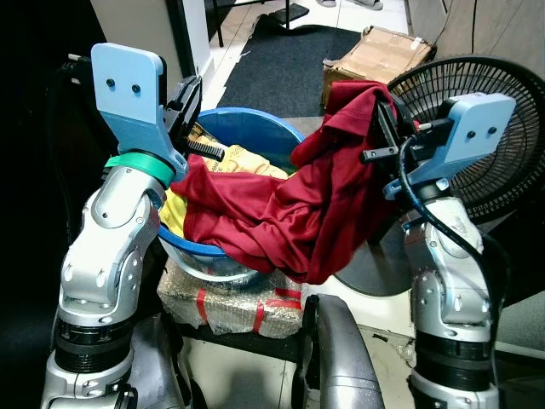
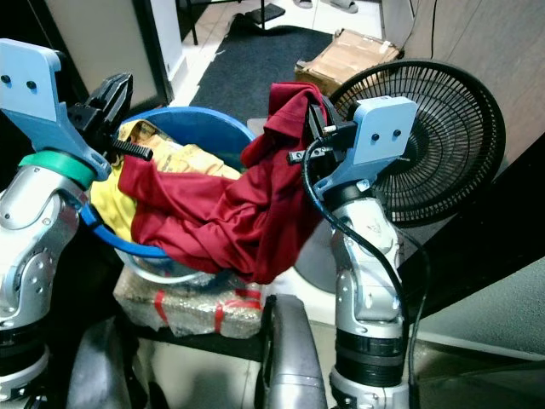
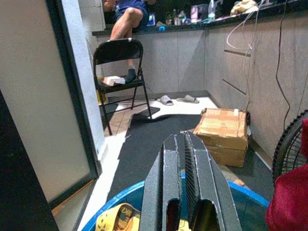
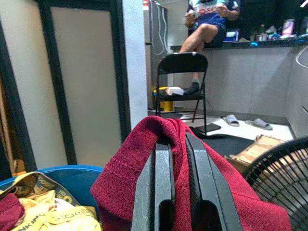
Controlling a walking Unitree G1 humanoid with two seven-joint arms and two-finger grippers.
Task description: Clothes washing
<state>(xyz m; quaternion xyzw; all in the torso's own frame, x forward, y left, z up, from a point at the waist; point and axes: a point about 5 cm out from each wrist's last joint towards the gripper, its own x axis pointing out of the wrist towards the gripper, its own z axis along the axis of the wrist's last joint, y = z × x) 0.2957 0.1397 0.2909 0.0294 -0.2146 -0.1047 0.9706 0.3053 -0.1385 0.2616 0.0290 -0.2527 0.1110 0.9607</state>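
Note:
A dark red garment (image 1: 281,204) hangs out of a blue plastic basin (image 1: 255,126) and over its near rim. My right gripper (image 1: 381,115) is shut on the garment's upper edge (image 4: 144,144) and holds it up to the right of the basin. Cloth bunches over both fingers. Yellow printed clothes (image 1: 232,158) lie inside the basin. My left gripper (image 3: 185,139) is raised above the basin's left rim, fingers shut with nothing between them. The garment's other end drapes just below that wrist.
The basin rests on a taped, wrapped bundle (image 1: 230,302). A black floor fan (image 1: 507,162) stands close behind my right arm. Further back lie a cardboard box (image 1: 375,55) and a dark mat (image 1: 281,64). Behind a black folding chair (image 3: 120,72), a person (image 3: 127,14) sits on the counter.

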